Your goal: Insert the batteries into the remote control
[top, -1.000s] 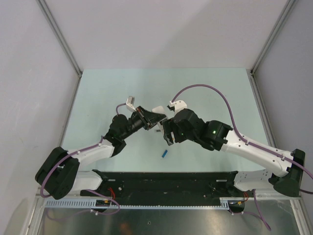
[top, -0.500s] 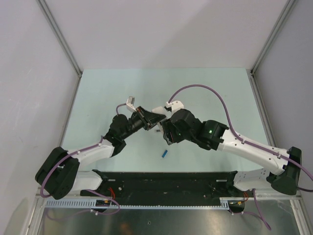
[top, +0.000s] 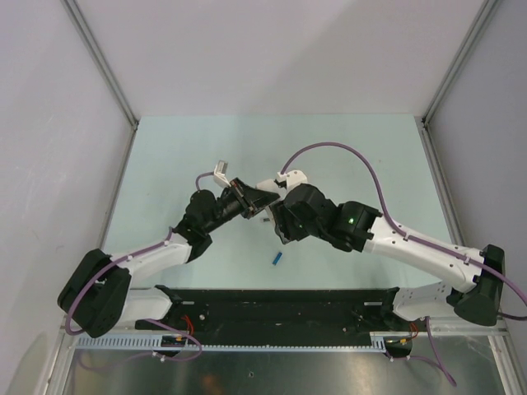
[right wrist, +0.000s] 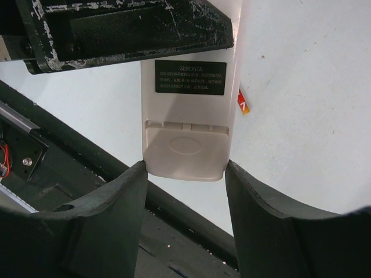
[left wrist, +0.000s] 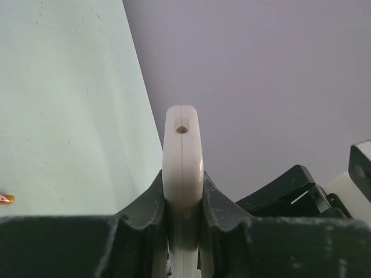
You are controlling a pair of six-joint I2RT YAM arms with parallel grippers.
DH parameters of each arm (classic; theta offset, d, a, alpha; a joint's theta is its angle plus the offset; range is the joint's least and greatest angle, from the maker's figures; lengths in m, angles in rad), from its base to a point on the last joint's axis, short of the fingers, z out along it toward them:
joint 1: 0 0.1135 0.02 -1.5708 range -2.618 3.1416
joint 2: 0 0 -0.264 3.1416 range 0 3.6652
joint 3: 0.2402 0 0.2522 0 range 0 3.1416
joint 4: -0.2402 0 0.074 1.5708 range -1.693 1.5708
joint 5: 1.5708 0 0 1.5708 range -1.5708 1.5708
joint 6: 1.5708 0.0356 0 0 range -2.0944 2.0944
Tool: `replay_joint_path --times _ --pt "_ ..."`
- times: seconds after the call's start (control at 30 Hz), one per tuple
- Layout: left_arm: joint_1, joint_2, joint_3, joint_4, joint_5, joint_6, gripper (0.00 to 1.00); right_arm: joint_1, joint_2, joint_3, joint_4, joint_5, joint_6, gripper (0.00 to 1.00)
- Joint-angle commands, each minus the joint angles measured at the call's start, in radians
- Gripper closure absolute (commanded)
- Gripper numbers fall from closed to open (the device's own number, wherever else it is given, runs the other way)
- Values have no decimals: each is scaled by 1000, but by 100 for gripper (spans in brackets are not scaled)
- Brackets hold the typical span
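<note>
My left gripper is shut on the remote control, which shows edge-on as a white bar held above the table. From the right wrist view I see the remote control's plain white back, with a black label and the battery cover at its near end. My right gripper has both fingertips against the two sides of that end. In the top view both grippers meet mid-table around the remote control. A blue battery lies on the table nearer the bases. A red battery lies beside the remote.
The black base rail runs along the near edge, and shows below the remote from the right wrist. The left gripper's finger crosses the top of the right wrist view. Grey walls enclose the pale green table.
The right gripper's jaws have narrowed onto the remote's end, and the right arm has edged slightly left. The left gripper keeps its hold unchanged.
</note>
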Motion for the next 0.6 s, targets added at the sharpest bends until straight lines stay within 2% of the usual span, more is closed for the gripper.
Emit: replay_joint_path --times 0.0,0.13,0.23,0.33,0.4,0.57 --pt "2 -36 49 -33 -20 45 100 12 10 50 -12 36 -13 53" --pt "2 -47 48 -63 -35 67 100 10 7 50 -21 40 -7 64" --pt "2 -50 51 -77 -44 80 100 9 6 51 -24 39 -4 69" --pt "4 -48 49 -82 -43 86 100 7 1 53 -24 34 -1 69" --pt "4 -50 48 -85 -46 89 100 7 -1 53 -25 34 1 68" --pt "2 -50 51 -85 -40 80 100 7 -1 54 -24 31 7 52"
